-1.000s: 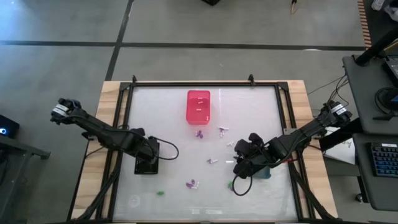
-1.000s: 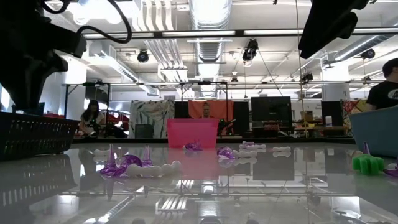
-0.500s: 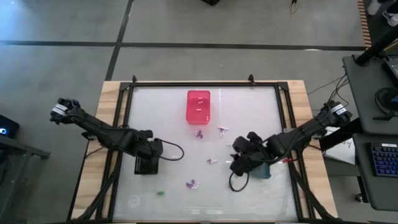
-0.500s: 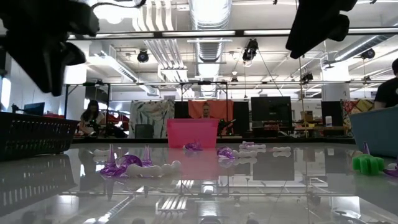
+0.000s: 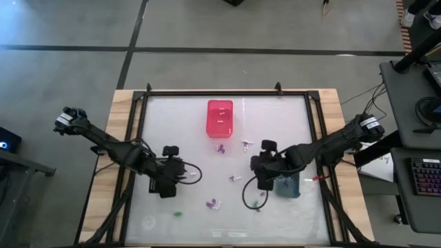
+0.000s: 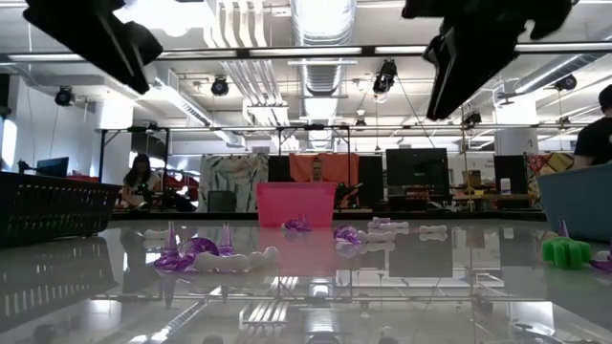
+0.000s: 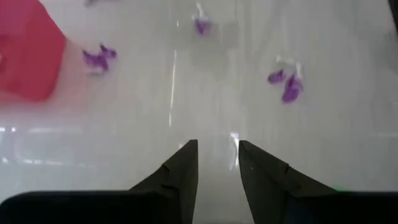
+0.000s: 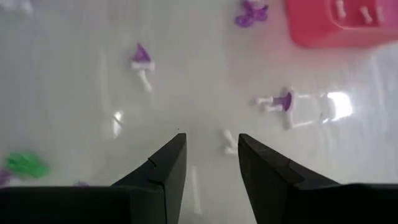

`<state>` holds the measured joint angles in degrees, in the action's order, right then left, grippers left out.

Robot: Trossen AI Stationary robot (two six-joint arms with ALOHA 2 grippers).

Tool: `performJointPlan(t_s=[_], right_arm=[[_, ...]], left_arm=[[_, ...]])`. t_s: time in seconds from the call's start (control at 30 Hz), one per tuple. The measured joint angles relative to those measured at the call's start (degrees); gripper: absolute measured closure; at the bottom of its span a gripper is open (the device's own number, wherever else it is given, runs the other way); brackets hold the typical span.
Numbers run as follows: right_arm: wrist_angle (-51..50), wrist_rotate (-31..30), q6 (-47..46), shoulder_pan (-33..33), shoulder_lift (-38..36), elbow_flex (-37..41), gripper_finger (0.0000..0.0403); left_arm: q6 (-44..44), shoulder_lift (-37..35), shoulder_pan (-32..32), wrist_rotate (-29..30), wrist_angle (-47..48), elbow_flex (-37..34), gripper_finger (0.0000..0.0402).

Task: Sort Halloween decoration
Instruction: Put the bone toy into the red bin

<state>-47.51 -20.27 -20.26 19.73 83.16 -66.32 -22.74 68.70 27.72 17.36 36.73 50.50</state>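
Note:
The Halloween decoration pieces lie scattered on the glossy white table: purple ones [image 5: 220,147] [image 5: 212,204], white-and-purple ones [image 5: 246,145] [image 5: 236,178] and green ones [image 5: 178,213] [image 5: 256,204]. My left gripper [image 7: 217,146] hangs open above the black bin [image 5: 164,186] at the table's left, holding nothing. My right gripper [image 8: 211,140] hangs open above the table, just left of the grey-blue bin [image 5: 288,186]. A small white piece [image 8: 229,144] lies on the table just ahead of its fingertips. Both grippers slant down toward the table's middle.
A pink bin [image 5: 220,117] with a few white pieces inside stands at the far middle of the table. A black frame [image 5: 224,92] runs around the table. In the low view, a green piece [image 6: 566,251] and purple ones [image 6: 186,253] lie near the front.
My left gripper has risen from the black bin and tipped up from pointing steeply down, shifting toward the table's middle. My right gripper has moved away from the grey-blue bin toward the table's middle, sunk a little and rolled about its own line. No piece has moved.

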Motion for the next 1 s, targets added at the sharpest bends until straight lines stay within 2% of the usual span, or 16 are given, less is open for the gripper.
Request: performJointPlan(t_s=[0.33,1.0], right_arm=[[0.85,3.2,6.92,-4.07,6.47,0.02,0.0266],[3.29,6.59,16.23,-10.8,14.45,0.17,0.0266]], left_arm=[[-0.48,-0.17,2.19,5.83,-1.72,-0.02,0.0303],[-1.74,-0.13,2.37,6.19,-2.09,-0.93,0.0303]])
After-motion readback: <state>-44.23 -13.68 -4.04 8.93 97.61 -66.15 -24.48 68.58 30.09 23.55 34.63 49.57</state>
